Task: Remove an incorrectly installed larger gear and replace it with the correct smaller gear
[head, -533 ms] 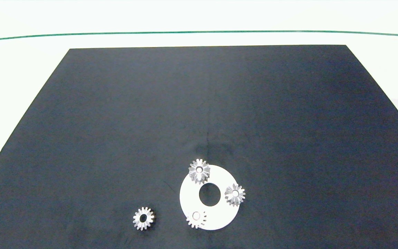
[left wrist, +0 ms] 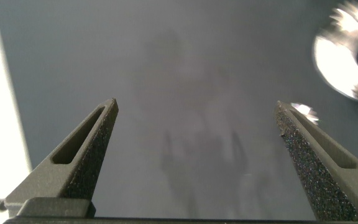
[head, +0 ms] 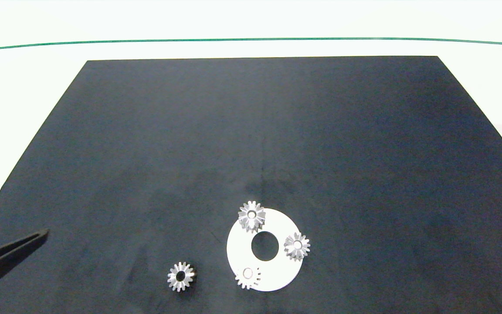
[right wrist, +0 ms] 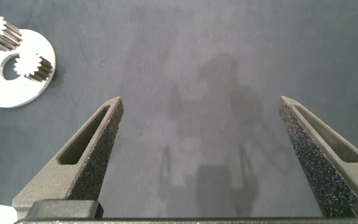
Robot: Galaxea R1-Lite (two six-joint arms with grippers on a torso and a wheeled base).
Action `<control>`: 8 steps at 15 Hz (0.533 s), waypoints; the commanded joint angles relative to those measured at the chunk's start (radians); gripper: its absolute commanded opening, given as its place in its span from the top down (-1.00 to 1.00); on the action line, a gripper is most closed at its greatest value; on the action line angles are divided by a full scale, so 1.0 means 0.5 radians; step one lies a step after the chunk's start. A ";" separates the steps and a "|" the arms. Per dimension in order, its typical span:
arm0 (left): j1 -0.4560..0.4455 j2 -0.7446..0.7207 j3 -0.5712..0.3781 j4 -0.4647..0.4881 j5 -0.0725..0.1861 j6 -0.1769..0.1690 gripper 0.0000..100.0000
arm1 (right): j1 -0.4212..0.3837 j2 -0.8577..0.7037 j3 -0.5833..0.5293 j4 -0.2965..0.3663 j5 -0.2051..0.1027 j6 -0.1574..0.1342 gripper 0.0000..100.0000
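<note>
Where the black mat point(head: 251, 131) covers the white bench point(head: 251, 22), a flat white disc with a round centre hole point(head: 239, 250) lies near the mat's front edge, carrying three silver gears. Two thick star-toothed silver metal gears sit on its rim, one at the far side point(head: 251, 215) and one at the right point(head: 296, 246), while a third thick, toothed silver gear point(head: 247, 277) rests at its near-left edge. The smaller gear point(head: 181, 276), flat with short blunt teeth and a wide bore, lies alone on the mat just left of the disc, apart from it. Which of the three gears on the disc is the wrongly fitted larger gear cannot be told. The left pincer point(left wrist: 197, 111) enters over the mat's near-left corner, its grey fingers spread wide and empty, well apart from the loose gear. The right pincer point(right wrist: 200, 102) hangs above bare mat, fingers likewise spread and empty, with the disc off to one side.
</note>
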 commanded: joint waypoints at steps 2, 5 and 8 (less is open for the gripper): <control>-0.631 0.904 -0.347 0.068 0.124 -0.124 -1.00 | 0.006 0.009 0.018 0.001 -0.005 0.002 -1.00; -0.873 1.184 -0.534 -0.003 0.321 -0.330 -1.00 | 0.006 -0.027 0.036 0.001 -0.014 -0.001 -1.00; -0.989 1.319 -0.632 0.000 0.410 -0.363 -1.00 | 0.006 -0.031 0.052 0.001 -0.017 0.002 -1.00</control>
